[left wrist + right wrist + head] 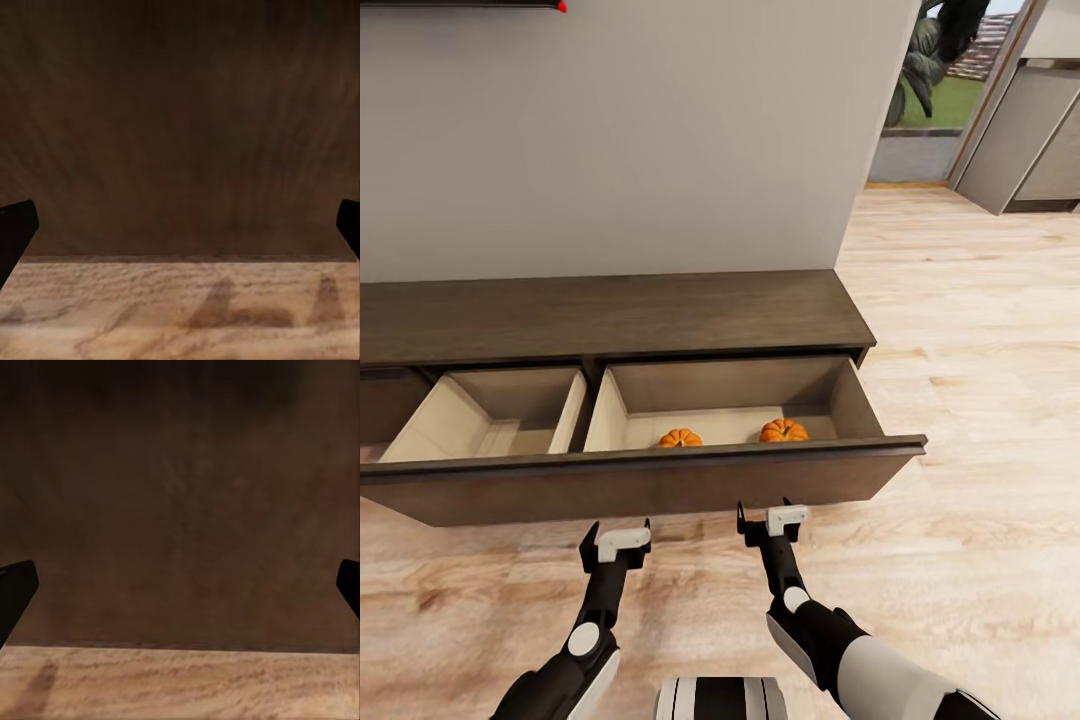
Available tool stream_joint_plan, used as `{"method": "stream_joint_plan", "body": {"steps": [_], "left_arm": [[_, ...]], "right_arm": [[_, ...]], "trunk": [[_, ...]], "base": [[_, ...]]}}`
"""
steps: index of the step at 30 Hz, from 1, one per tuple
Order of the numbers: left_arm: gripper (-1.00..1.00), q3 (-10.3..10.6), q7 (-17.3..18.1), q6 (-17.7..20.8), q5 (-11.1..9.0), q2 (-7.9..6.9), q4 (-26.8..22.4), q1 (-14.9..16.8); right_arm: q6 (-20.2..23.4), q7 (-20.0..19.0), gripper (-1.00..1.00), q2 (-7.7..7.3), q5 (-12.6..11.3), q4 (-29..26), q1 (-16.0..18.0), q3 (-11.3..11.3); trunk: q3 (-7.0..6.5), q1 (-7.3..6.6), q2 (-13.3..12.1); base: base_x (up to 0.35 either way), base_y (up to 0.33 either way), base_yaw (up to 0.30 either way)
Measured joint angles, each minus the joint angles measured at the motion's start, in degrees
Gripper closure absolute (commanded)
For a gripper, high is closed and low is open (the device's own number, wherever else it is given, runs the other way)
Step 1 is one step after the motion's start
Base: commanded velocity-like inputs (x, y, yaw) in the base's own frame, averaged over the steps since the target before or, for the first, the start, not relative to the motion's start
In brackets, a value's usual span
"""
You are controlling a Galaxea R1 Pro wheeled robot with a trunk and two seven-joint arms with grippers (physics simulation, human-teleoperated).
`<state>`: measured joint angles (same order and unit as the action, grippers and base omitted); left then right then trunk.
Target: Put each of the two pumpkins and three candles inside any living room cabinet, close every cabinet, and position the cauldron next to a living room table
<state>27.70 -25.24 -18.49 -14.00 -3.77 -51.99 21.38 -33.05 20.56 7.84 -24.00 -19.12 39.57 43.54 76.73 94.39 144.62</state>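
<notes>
The long dark brown cabinet stands against the wall with its drawer pulled out, pale wood inside. Two orange pumpkins rest in the right compartment, close behind the drawer front. My left gripper and right gripper hover open just in front of that dark front, low over the floor, with nothing between their fingers. Both wrist views face the dark drawer front above the wooden floor. Candles, cauldron and coffee table are out of view.
The left compartment of the drawer holds nothing visible. Pale wooden floor spreads to the right toward a doorway with a plant and grey kitchen units at the far right.
</notes>
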Motion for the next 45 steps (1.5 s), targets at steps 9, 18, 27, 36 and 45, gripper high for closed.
{"method": "stream_joint_plan", "body": {"steps": [9,18,27,36,45], "left_arm": [[-1.0,-0.2,-0.1,0.0,-0.2,-0.01,-0.2,0.0],[-1.0,-0.6,-0.2,-0.1,-0.1,-0.01,-0.1,0.0],[-1.0,-0.7,-0.1,0.0,-0.1,-0.01,-0.1,0.0],[-1.0,-0.7,-0.1,-0.1,-0.1,-0.01,-0.1,0.0],[-1.0,-0.7,-0.1,-0.1,0.2,-0.01,-0.1,0.0]], "right_arm": [[0.0,-0.1,-1.0,-0.01,0.0,2.4,0.0,0.1],[-0.1,-4.5,-1.0,0.07,-0.2,4.9,0.0,0.0],[-0.1,-5.3,-1.0,0.19,-0.2,5.2,0.0,0.0],[-0.1,-5.3,-1.0,0.18,-0.3,5.2,0.0,0.0],[-0.1,-5.3,-1.0,0.09,-0.4,5.2,0.0,-0.1]], "trunk": [[0.0,-0.02,0.0],[0.0,0.0,0.0],[0.0,-0.01,0.0],[0.0,-0.01,0.0],[0.0,-0.01,0.0]], "base": [[0.056,0.0,0.0],[0.093,0.0,0.0],[0.035,0.0,0.0],[0.143,0.0,0.0],[0.085,0.0,0.0]]}}
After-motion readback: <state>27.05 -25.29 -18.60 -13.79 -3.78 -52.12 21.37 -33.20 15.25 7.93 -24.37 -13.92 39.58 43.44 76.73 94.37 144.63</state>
